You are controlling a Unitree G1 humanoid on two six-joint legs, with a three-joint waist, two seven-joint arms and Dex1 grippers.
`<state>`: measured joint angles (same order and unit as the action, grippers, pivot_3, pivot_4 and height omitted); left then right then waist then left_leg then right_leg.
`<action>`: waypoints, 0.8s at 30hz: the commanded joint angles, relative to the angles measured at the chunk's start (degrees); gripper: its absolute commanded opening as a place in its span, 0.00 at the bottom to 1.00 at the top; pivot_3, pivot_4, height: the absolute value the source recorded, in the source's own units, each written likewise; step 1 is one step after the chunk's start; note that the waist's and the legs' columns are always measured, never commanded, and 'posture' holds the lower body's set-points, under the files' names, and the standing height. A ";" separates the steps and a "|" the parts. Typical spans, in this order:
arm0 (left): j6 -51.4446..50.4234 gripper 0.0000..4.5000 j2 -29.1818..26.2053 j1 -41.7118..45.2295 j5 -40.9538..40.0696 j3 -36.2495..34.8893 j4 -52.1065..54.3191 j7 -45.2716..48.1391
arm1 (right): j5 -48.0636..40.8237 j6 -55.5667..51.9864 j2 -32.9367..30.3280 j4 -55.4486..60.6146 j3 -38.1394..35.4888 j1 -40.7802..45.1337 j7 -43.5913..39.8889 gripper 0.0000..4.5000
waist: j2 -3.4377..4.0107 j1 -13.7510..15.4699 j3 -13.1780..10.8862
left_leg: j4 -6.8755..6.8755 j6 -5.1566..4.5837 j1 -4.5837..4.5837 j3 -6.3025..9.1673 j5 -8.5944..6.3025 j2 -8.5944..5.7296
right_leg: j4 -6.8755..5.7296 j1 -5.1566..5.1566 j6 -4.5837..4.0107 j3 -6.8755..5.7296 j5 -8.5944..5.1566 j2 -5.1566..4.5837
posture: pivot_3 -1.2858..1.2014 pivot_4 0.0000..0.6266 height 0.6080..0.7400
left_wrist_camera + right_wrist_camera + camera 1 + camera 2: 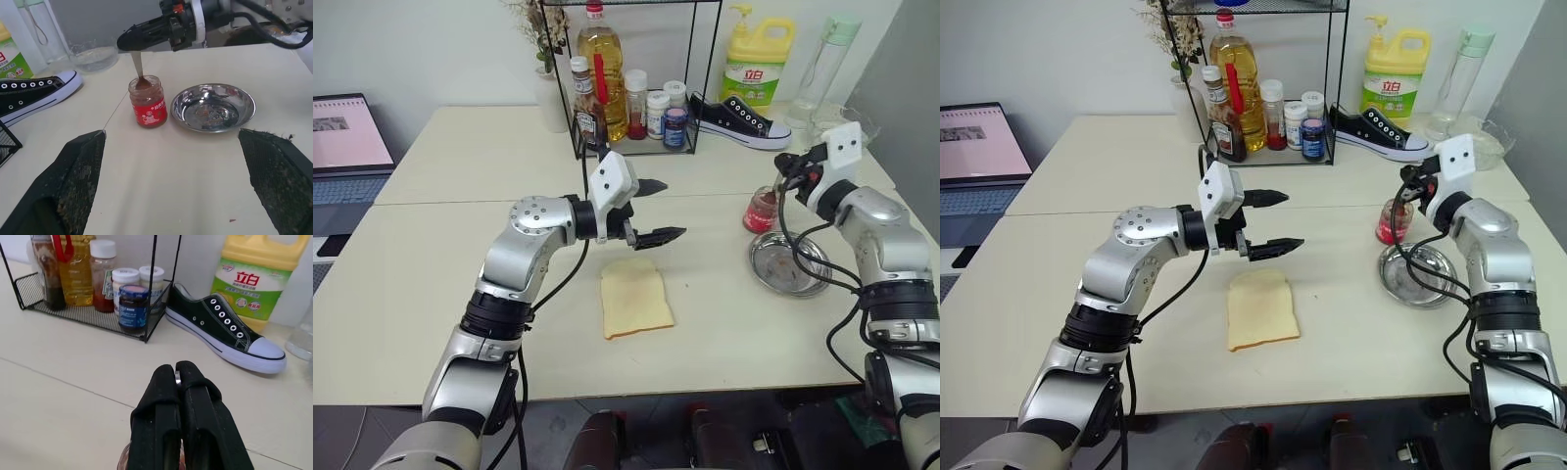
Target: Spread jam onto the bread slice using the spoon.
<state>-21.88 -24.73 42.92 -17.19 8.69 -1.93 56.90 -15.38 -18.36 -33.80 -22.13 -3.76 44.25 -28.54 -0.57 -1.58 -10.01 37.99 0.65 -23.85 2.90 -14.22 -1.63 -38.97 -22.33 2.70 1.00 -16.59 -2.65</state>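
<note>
Near the middle of the tabletop, toward its front edge, the bread slice (635, 299) lies flat and bare. Just above its far edge hangs the left gripper (658, 210), its two black fingers spread wide apart with nothing between them, pointing toward the right side of the tabletop. Toward the right edge stands the small glass jar (147, 101) of jam (143, 83), with the round steel plate (215, 106) just beside it, nearer the front. Over the jar is the right gripper (128, 39), clenched tight on the spoon (138, 68), whose handle runs down so the bowl sits in the jar's mouth.
</note>
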 commanded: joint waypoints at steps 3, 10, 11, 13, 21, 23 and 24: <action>0.33 1.00 0.10 0.54 -0.29 -0.07 2.66 -0.04 | 2.56 2.31 1.00 -1.71 -0.60 0.87 0.20 0.01 | 0.00 0.00 0.00 | 0.00 0.00 0.00 0.01 0.00 0.00 | -0.01 0.00 0.00 0.00 0.00 0.00 | 0.52 0.24 1.00; 0.14 1.00 -0.15 0.40 -0.38 -0.23 3.14 0.14 | -0.14 -2.71 3.72 -3.34 -4.45 1.68 1.94 0.01 | 0.00 -0.03 0.00 | 0.00 0.01 0.01 0.02 0.01 0.01 | -0.01 0.00 0.00 0.00 0.00 0.00 | 0.52 0.24 1.00; 0.25 1.00 -0.18 0.45 -0.33 -0.25 2.99 0.19 | -1.88 -4.77 4.49 -3.59 -6.47 2.32 3.02 0.01 | 0.00 -0.02 0.00 | 0.00 0.01 0.01 0.02 0.01 0.01 | -0.01 0.00 0.00 -0.01 0.00 0.00 | 0.52 0.24 1.00; 0.45 1.00 -0.21 0.58 -0.23 -0.27 2.77 0.25 | -5.92 -9.00 5.94 -3.80 -11.05 3.91 5.48 0.01 | 0.00 -0.02 0.00 | 0.00 0.01 0.01 0.01 0.01 0.01 | -0.01 0.01 0.00 0.00 0.00 0.00 | 0.52 0.24 1.00; 1.17 1.00 0.84 0.70 0.03 0.27 2.39 -0.01 | -11.22 -17.22 6.28 -2.18 -17.34 6.22 8.78 0.01 | 0.00 -0.01 0.00 | -0.01 0.00 0.01 0.01 0.00 0.00 | -0.01 0.00 -0.01 0.00 0.00 0.00 | 0.52 0.24 1.00; 1.35 1.00 0.95 0.72 0.09 0.33 2.21 0.11 | -12.22 -18.58 6.07 -1.55 -18.38 6.48 9.48 0.01 | 0.00 -0.02 0.00 | -0.01 0.00 0.00 0.00 0.00 0.00 | -0.01 0.00 0.00 0.01 0.00 0.00 | 0.52 0.24 1.00; 1.43 1.00 0.99 0.74 0.09 0.33 2.11 0.19 | -12.86 -19.36 6.00 -1.08 -18.94 6.59 9.98 0.01 | 0.01 -0.02 0.00 | -0.01 0.00 0.00 -0.01 0.00 0.00 | -0.01 0.00 -0.01 0.01 0.00 0.00 | 0.52 0.24 1.00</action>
<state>-21.72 -23.97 42.93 -17.10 8.96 -0.66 56.97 -26.26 -37.12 -26.93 -26.71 -20.61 48.75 -19.23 -0.57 -1.61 -10.01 37.97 0.65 -23.85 2.90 -14.23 -1.63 -38.98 -22.34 2.70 1.01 -16.59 -2.65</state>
